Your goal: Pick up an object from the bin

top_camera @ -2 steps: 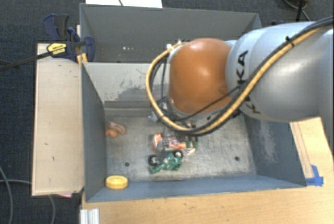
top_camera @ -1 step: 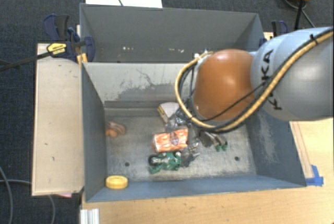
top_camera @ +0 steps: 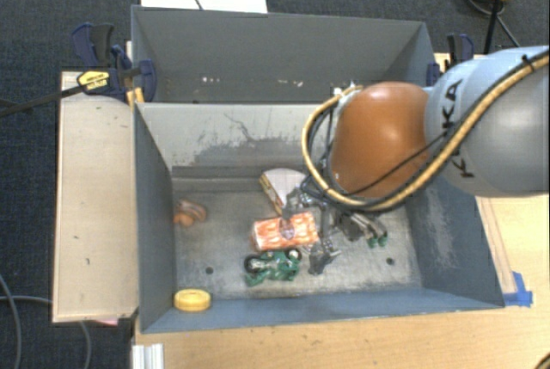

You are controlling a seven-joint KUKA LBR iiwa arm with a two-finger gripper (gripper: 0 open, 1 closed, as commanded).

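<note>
Dark carpet lies around the grey bin (top_camera: 155,212), and the arm (top_camera: 507,135) w/ its orange cover (top_camera: 378,139) reaches in from the right. The gripper (top_camera: 316,240) is low over the bin floor, at the right end of an orange-red packet (top_camera: 286,231) that lies flat near the middle. It is touching the packet or just beside it, which one I cannot tell. Whether the gripper is apart or together I also cannot tell, and nothing is seen clamped in it. Just in front of the packet lies a green-and-black toy (top_camera: 273,266), and behind it a pale folded thing (top_camera: 282,183). A yellow disc (top_camera: 192,299) and a brown lump (top_camera: 190,213) are well apart, at the left.

Step in hand, in my judgement: getting hold of the packet, as it is nearest. To do it well: centre over the packet's middle, not its end, go down close to the floor, then close across the short side. The packet is flat & prob. slippery, so it can slide out. Keep off the green toy, otherwise two things may come up. Lift straight, w/o dragging.
</note>
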